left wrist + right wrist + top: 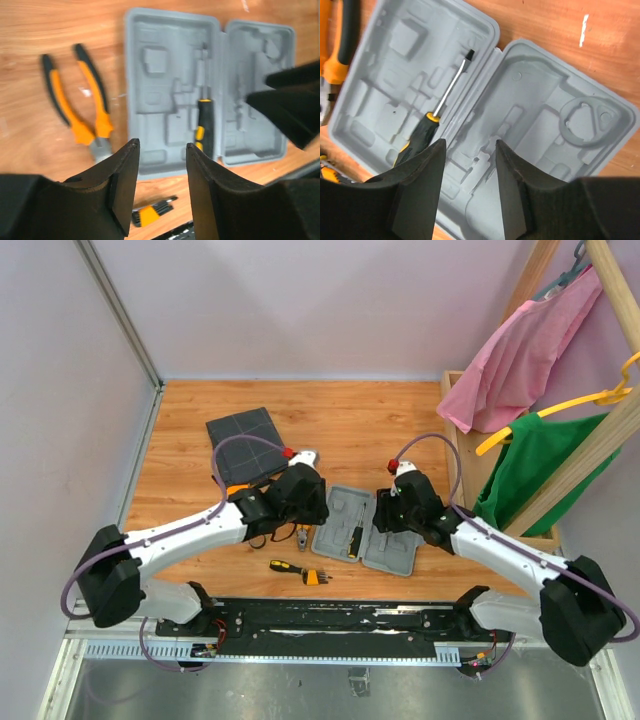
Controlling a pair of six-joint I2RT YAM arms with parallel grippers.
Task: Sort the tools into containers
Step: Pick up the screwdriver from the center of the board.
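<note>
Tools are held by neither claw: the left gripper and right gripper are both parted and empty above the grey case by the desk's near edge. One screwdriver is laid inside, with pliers just beside its left edge. A collision could be caused by both crowding it.

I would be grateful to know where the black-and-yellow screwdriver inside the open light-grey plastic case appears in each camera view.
Top external: the black-and-yellow screwdriver lies just below the picture's centre.
Left wrist: right of centre, upright, handle lowermost.
Right wrist: left of centre, slanting, tip uppermost.
Shared landmark: the hinge of the open light-grey plastic case, right beside the screwdriver.
</note>
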